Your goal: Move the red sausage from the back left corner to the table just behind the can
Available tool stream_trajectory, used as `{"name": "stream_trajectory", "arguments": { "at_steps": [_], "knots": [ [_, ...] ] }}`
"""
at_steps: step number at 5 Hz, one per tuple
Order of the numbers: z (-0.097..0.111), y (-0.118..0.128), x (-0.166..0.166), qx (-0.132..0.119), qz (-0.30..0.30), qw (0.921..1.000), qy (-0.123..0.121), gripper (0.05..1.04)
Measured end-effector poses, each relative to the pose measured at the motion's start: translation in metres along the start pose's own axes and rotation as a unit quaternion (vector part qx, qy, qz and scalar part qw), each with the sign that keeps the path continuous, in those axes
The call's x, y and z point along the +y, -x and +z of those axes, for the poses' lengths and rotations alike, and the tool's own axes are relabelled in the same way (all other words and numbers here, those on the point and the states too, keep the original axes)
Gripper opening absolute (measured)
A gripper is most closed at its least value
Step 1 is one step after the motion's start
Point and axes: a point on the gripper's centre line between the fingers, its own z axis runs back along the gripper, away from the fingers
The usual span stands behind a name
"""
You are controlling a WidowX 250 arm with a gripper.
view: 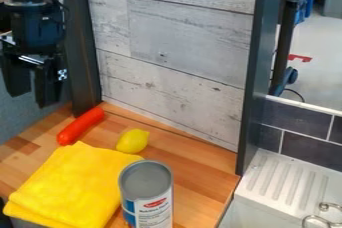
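The black gripper (33, 92) hangs at the upper left, open and above the counter's back left corner, with nothing between its two fingers. Below it and to its right, an orange-red sausage-shaped object (81, 126) lies slanted on the wooden counter (194, 167). A yellow lemon (133, 141) rests to the right of that object. In front of both is a folded yellow cloth (75, 187). A can with a grey lid (146, 194) stands upright beside the cloth's right edge, near the front of the view.
Behind the counter rises a whitewashed plank wall (174, 47) between dark posts, one at the left (81, 42) and one at the right (256, 72). At the lower right are a white ridged drainboard (287, 184) and metal rings (320, 219).
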Motion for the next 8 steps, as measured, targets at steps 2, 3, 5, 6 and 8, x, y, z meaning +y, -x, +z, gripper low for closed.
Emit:
{"name": "stream_trajectory", "arguments": {
  "at_steps": [2,3,5,6,8],
  "knots": [
    [-0.018,-0.028,0.005,0.008,0.004,0.9996,0.028,1.000],
    [-0.024,-0.054,0.017,-0.008,-0.001,0.9997,0.022,1.000],
    [-0.050,-0.091,0.040,-0.037,0.024,0.9989,-0.017,1.000],
    [-0.072,-0.117,0.054,-0.045,0.042,0.9978,-0.027,1.000],
    [-0.097,-0.147,0.068,-0.040,0.053,0.9975,-0.026,1.000]
  ]
}}
